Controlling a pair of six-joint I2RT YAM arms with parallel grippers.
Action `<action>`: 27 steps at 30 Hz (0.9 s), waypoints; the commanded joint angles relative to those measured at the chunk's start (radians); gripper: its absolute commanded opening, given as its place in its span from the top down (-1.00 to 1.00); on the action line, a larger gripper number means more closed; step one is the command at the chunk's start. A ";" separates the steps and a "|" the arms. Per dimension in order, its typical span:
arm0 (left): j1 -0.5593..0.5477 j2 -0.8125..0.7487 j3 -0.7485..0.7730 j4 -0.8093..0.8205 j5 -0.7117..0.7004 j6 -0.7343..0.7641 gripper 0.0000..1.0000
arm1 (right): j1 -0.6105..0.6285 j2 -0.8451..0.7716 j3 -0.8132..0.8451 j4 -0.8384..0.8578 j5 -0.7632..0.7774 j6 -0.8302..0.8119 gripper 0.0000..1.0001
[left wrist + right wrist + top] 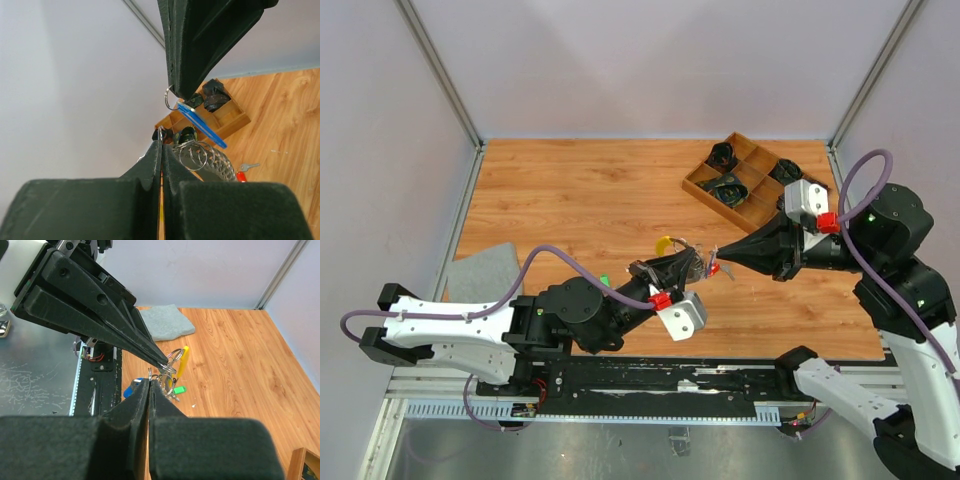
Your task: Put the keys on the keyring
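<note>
Left jaws are clamped on the silvery coiled-wire keyring [207, 159], right jaws on a blue plastic key tag [200, 125] that only the left wrist view really shows.

Keyring [207, 157] is shiny metal, table [580, 200] smooth wood.

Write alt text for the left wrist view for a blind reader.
The right hand reaches down, pinching the ring of a blue key tag above the shut left hand, which holds the keyring. A wooden tray sits behind.
</note>
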 commanded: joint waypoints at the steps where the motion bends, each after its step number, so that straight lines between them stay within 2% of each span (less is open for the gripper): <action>1: -0.009 -0.005 0.039 0.040 -0.012 -0.014 0.99 | 0.040 0.004 0.003 0.020 0.043 0.009 0.99; 27: -0.009 0.002 0.046 0.055 -0.016 -0.033 0.99 | 0.095 -0.003 -0.080 0.144 0.084 0.126 0.99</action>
